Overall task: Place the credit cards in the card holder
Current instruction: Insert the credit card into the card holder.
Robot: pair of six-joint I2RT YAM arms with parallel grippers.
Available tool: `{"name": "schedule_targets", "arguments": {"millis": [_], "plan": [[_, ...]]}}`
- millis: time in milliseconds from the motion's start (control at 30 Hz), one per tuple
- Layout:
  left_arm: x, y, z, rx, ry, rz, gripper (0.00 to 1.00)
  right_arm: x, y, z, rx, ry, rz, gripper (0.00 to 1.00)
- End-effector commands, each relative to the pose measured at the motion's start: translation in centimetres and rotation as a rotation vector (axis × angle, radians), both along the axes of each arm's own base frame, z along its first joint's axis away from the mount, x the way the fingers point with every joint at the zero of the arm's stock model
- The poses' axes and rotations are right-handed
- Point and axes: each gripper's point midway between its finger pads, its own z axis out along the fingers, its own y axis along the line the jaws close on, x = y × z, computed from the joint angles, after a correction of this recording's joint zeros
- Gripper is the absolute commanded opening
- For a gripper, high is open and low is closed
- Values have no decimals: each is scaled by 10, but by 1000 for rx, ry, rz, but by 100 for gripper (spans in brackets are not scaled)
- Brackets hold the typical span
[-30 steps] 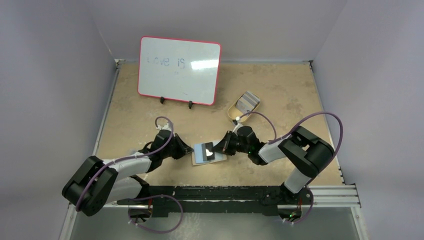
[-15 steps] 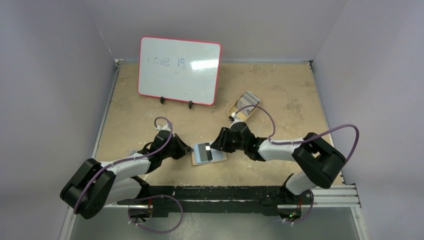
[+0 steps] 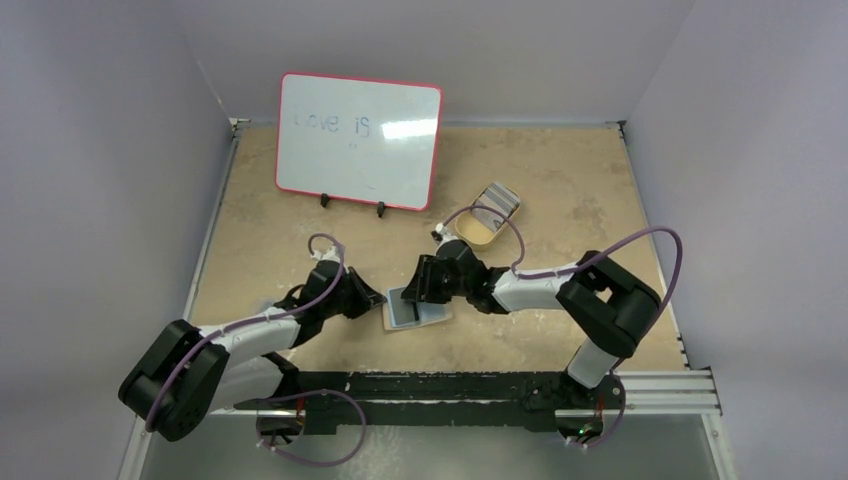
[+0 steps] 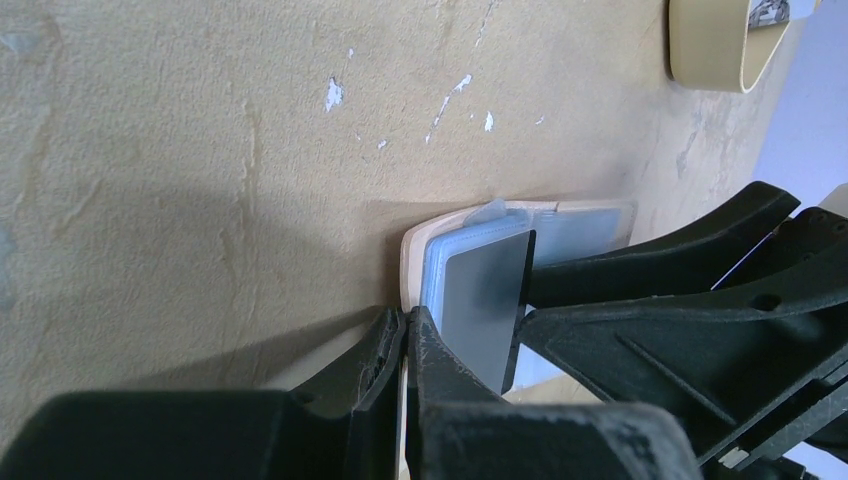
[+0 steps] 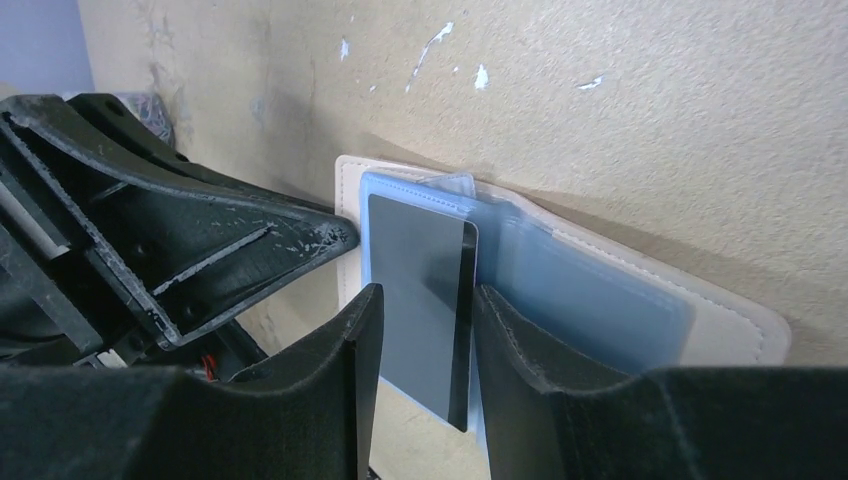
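The card holder [image 3: 430, 318] lies open on the table, tan rim [image 5: 730, 325] around bluish pockets. My left gripper [image 3: 378, 299] is shut on its left edge [image 4: 412, 260], and a thin pale strip shows between the jaws [image 4: 408, 318]. A dark grey credit card [image 5: 420, 290] stands partly in a pocket, its near end sticking out [image 4: 485, 300]. My right gripper [image 5: 428, 295] is open and straddles that card, with a gap on one side; from above it is over the holder [image 3: 412, 290]. More credit cards [image 3: 497, 197] lie in the tan dish.
The tan oval dish [image 3: 487, 215] stands behind and to the right of the holder. A red-rimmed whiteboard [image 3: 358, 141] leans on its stand at the back left. The two grippers are close together over the holder.
My right gripper opened and let go of the card, then slid left over the holder. The card went further into the holder. The left arm held still.
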Motion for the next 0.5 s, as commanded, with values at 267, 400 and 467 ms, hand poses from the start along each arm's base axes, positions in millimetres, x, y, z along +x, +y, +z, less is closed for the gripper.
{"name": "schedule_targets", "arguments": {"millis": [267, 400, 467], "plan": [[7, -8, 18, -22, -62, -26, 0, -2, -8, 29, -55, -83, 75, 41], [8, -9, 21, -12, -74, -47, 0, 29, -32, 60, -132, -200, 49, 43], [7, -11, 22, -17, -76, -60, 0, 52, -51, 74, -211, -277, 23, 45]]}}
